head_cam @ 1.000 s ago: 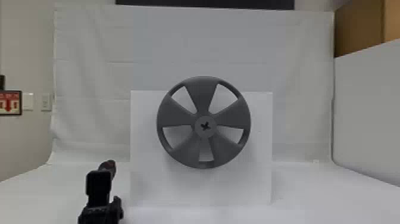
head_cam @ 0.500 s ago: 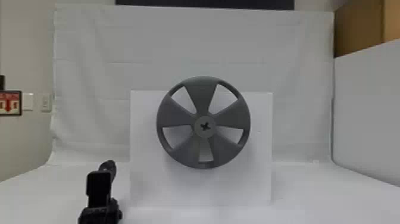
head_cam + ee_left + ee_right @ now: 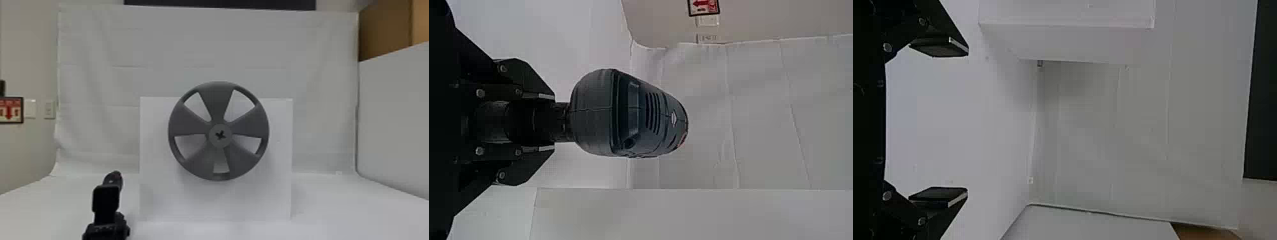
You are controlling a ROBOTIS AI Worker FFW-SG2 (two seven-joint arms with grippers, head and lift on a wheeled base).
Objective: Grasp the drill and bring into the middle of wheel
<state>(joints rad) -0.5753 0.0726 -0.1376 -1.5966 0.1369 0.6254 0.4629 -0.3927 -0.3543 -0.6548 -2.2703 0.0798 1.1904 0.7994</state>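
Left fingers point(image 3: 529, 80) clasp the drill point(image 3: 629, 117) by its narrow end, probably so it can aim at the mid-frame wheel point(image 3: 217, 102); right fingers point(image 3: 940, 46) are spread, empty.

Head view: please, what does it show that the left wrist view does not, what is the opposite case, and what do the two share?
Head view: the wheel in front of a white board, the dark cross mark at its hub, and a brown surface at upper right.

Left wrist view: the vent slots on the body of the drill, and the left gripper closed on its narrow end.

Both: the red-arrow sign and the white cloth.
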